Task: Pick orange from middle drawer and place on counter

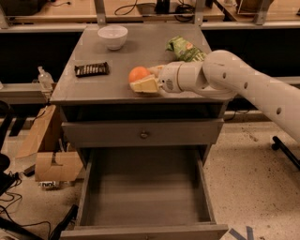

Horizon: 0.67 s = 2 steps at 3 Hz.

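Gripper (142, 78) has jaws opening at the orange (138, 73). Fruit sits btwn them, at or just over the counter (93, 89), near its front edge. Middle drawer (145, 197) is open well below jaws. Round, no long axis; prob. rolls on release.

No readable txt; hand (142, 78) opens at orange (137, 73) over counter (89, 90).

The floor (253, 178) is pale with little dark specks, and brown cardboard boxes (51, 164) lie on the left. A long wooden table (61, 9) stands at the back. The gripper (142, 78) is opening at the orange (138, 73) just over the counter (93, 86).
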Each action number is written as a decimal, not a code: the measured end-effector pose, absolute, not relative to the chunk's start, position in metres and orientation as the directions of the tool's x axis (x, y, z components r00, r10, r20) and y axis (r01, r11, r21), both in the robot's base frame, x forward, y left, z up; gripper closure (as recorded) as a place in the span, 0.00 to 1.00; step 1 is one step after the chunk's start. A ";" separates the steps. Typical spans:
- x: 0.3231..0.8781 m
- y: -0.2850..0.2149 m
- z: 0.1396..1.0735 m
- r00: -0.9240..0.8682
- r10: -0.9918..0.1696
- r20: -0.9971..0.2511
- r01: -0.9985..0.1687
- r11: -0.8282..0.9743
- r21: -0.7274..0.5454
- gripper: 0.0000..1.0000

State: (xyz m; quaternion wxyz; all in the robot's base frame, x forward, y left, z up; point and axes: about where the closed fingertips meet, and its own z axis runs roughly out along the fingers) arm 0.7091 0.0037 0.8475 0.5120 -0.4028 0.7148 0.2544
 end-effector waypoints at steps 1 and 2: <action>0.709 0.006 0.847 -0.151 -0.316 -0.937 -0.839 0.543 -0.048 0.30; 0.708 0.009 0.847 -0.150 -0.316 -0.937 -0.841 0.539 -0.047 0.07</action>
